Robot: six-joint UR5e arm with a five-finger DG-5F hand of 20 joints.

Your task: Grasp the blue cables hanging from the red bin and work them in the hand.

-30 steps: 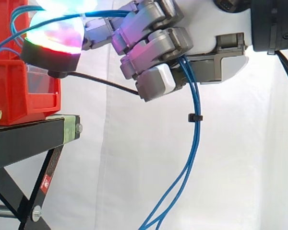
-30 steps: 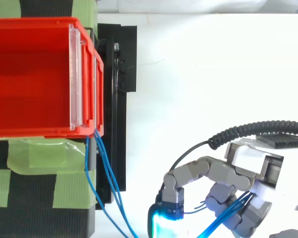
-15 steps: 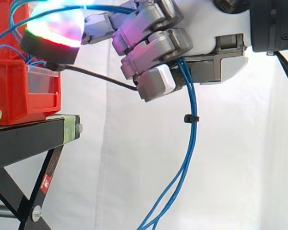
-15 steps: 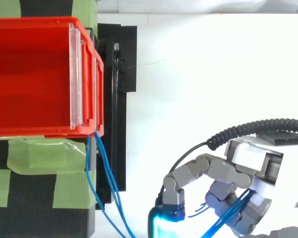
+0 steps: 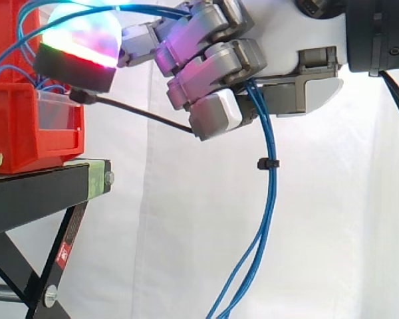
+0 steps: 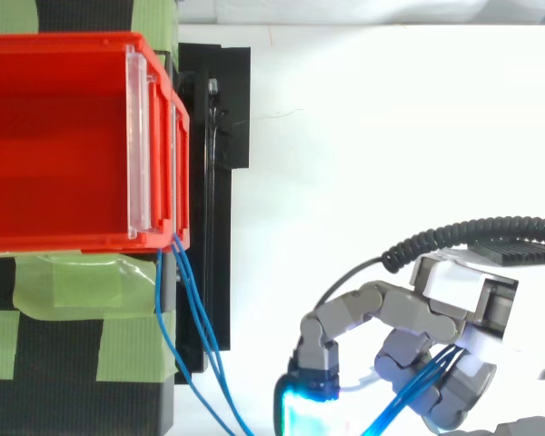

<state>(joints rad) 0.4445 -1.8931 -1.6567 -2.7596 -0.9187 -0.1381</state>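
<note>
Compared with half a second ago, the cables [image 5: 268, 199] hang slightly further right below the hand [image 5: 213, 66], whose curled fingers grip them; they come from the bin [image 5: 26, 133]. Pulling further probably tugs the bin or slips strands. One glowing pad [image 5: 80, 40] reaches binward, clear of the stand [image 5: 40, 189].

grey segmented hand [image 5: 213, 66], white palm — glowing fingertip [image 5: 80, 36]

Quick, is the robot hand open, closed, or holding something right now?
The robot hand is closed, holding the blue cables.
</note>
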